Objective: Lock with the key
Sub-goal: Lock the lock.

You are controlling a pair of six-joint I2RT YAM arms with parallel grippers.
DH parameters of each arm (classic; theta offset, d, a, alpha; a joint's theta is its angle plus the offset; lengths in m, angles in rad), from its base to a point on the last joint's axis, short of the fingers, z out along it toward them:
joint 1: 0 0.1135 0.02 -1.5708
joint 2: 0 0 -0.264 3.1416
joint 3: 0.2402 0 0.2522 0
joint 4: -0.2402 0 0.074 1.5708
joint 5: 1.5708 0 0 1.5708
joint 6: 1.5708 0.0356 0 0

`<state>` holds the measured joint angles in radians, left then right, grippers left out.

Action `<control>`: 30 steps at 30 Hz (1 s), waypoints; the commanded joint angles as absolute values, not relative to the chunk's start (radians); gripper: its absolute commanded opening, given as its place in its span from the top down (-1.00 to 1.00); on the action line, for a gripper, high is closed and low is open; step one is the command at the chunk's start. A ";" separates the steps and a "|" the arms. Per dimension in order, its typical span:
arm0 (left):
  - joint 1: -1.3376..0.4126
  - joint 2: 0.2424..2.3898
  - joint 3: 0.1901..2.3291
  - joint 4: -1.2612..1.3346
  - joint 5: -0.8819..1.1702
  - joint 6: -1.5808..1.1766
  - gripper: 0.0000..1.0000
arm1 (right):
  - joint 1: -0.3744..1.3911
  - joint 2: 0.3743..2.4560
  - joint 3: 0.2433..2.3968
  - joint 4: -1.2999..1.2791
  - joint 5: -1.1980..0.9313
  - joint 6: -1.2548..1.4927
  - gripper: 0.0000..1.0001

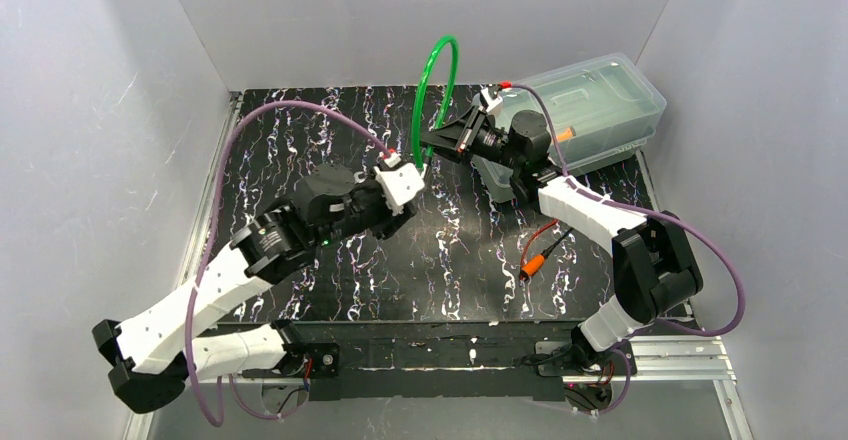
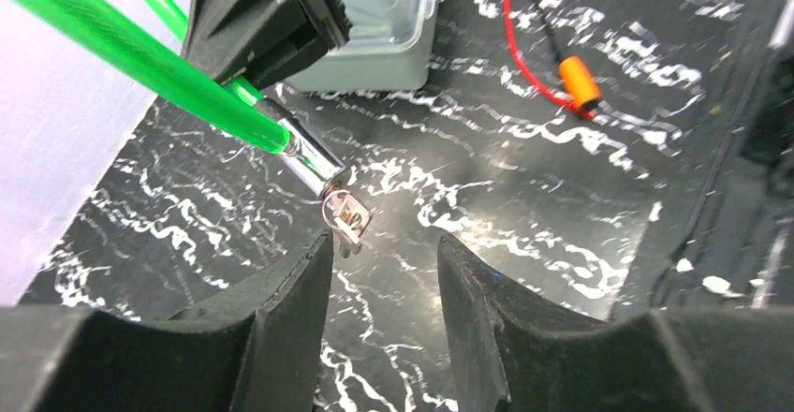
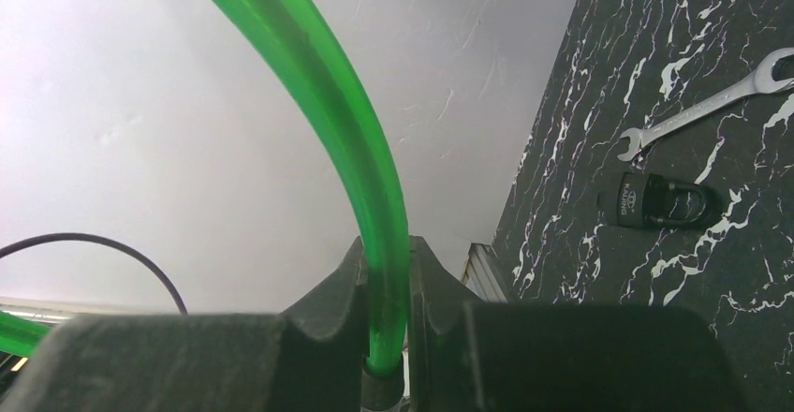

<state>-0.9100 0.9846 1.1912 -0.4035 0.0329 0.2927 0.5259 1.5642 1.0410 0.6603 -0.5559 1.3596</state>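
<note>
Right then: pinched the green cable lock (image 2: 140, 59) between the right fingers (image 3: 386, 253), closed narrow on the cable with no slack either side. Held it aloft toward 12 o'clock from the middle of the desk (image 1: 330, 300), arched high in a loop. Ended it low in a chrome barrel (image 2: 309, 161), angled down toward 4 o'clock in the left wrist view. Carried the key (image 2: 348, 217) at the barrel's tip, ring and all, clear of the desk. Hovered the left fingers (image 2: 384, 243) just under it, partly open, gripping nothing. Put the key at 11 o'clock from that gap, just beside the tip of the left-hand finger; touching or not, impossible to tell. Faced the two wrists toward each other above the desk, left at 8 o'clock of the right. Spotted a clear plastic bin (image 1: 590, 100) at 2 o'clock on the desk, right behind the right wrist. Spotted a red lead beside an orange-handled screwdriver (image 1: 533, 263) lying flat at 4 o'clock. Caught, through the right wrist camera, a wrench (image 3: 702, 108) at 2 o'clock and a black padlock (image 3: 660, 201) just below it at 3 o'clock, close together but apart, both flat on the desk.
</note>
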 commanded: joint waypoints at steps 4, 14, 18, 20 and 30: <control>-0.983 1.050 1.175 -0.343 -0.182 0.439 0.10 | 0.529 1.548 1.103 0.717 -0.549 1.350 0.97; -0.986 1.079 1.179 -0.289 -0.309 0.368 0.51 | 0.528 1.545 1.094 0.743 -0.558 1.360 0.97; -0.955 1.091 1.202 -0.329 -0.304 0.300 0.72 | 0.529 1.539 1.087 0.769 -0.561 1.368 0.97; -0.928 1.096 1.216 -0.352 -0.287 0.250 0.79 | 0.528 1.535 1.085 0.777 -0.561 1.369 0.97; -0.736 1.089 1.266 -0.435 0.161 -0.116 1.00 | 0.529 1.527 1.069 0.830 -0.566 1.393 0.97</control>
